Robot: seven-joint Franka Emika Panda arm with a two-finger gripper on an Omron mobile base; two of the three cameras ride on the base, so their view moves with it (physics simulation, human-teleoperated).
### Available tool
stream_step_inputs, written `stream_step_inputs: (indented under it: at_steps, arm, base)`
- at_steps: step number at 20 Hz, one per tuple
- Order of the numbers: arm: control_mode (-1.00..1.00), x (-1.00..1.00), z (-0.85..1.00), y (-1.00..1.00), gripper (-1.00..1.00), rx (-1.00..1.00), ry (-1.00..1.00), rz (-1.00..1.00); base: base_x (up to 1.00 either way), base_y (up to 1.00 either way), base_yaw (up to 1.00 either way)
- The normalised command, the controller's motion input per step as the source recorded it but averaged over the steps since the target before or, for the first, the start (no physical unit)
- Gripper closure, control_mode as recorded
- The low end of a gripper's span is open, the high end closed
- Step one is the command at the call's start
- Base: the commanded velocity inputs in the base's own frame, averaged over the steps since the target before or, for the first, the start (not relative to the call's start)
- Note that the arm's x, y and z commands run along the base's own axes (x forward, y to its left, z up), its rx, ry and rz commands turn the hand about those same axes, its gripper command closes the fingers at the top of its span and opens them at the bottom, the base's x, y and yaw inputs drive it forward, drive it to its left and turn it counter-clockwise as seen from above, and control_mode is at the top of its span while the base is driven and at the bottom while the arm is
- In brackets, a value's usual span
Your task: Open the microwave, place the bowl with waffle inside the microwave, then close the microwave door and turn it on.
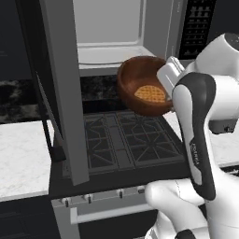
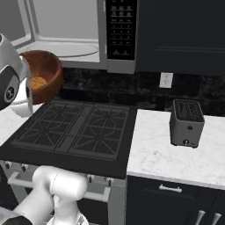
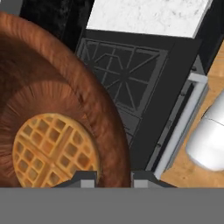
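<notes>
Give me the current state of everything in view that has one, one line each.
microwave door: swung wide open.
microwave: cavity empty.
bowl: lifted off the stove, tilted, just below the cavity opening.
waffle: lying inside the bowl.
hand: closed on the bowl's rim, one finger inside, one outside.
stove: burners bare.
toaster: upright on the counter, slots empty.

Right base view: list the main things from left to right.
bowl with the waffle → stove → microwave button panel → wall outlet → toaster
</notes>
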Motion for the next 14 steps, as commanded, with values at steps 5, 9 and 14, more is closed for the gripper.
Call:
stream_step_inputs:
  at_steps: [5,9,14]
  arm:
    - [-1.0,0.02,1.0,0.23,1.0,-0.13,0.06,-0.2]
    - [-1.0,0.58,0.37,0.39,1.0,-0.06,-0.07,-0.19]
    - [-1.0,0.97,0.01,0.34,1.0,0.0,-0.12,-0.06]
  base:
    - [0.0,0.0,0.0]
    - [0.0,0.0,0.0]
    - [0.0,0.0,0.0]
